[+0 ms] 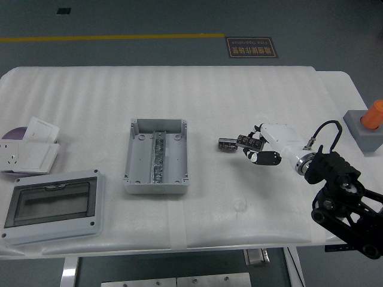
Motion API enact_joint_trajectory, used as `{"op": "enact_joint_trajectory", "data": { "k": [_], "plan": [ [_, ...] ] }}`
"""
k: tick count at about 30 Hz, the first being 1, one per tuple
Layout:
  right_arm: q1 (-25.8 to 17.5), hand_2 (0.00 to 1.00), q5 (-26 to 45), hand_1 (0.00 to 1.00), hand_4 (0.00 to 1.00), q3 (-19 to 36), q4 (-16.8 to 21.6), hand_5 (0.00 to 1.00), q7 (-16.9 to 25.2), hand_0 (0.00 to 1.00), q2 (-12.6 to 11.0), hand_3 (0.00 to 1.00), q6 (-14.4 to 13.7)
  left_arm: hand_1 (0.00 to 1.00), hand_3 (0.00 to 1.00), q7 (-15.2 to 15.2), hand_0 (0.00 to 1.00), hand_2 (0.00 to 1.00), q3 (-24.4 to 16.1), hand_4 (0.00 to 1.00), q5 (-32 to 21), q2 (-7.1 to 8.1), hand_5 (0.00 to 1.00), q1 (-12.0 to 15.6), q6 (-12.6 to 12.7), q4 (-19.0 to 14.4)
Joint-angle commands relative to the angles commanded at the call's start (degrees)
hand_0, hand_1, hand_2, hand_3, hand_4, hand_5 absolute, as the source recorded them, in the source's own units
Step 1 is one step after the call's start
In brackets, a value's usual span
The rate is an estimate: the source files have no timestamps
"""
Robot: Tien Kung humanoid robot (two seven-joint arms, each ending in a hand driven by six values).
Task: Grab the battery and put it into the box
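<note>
The battery (pixel 226 144), a small dark block, lies on the white table (pixel 239 95) just right of the grey open box (pixel 156 155). A metal rail runs down the middle of the box. My right hand (pixel 254 149) reaches in from the right; its white back and black fingers (pixel 246 141) are above the table, just right of the battery. The fingers hold another small dark block. My left arm is out of the picture.
The box's grey lid with a clear window (pixel 52 204) lies at the near left. A white wall socket (pixel 27 154) and papers sit at the left edge. An orange button on a grey base (pixel 368 124) stands off the table's right side.
</note>
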Motion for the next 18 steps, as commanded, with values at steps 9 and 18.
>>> {"op": "enact_joint_trajectory", "data": {
  "k": [9,18],
  "plan": [
    [6.7,0.355,4.9,0.525,0.583,-4.3,-0.1,0.306,2.4,0.388,8.1,0.601,-3.6,0.643,0.554,0.5,0.553,0.562,-1.7,0.613,1.8,-0.04,0.43,0.2,-0.2,0.0],
    [12.2,0.368,7.8,0.525,0.58,-13.0,-2.2,0.308,3.4,0.414,13.3,0.635,-3.8,0.643,0.553,0.8,0.553,0.562,-2.4,0.621,2.6,-0.12,0.439,0.2,-0.3,0.0]
  ]
}}
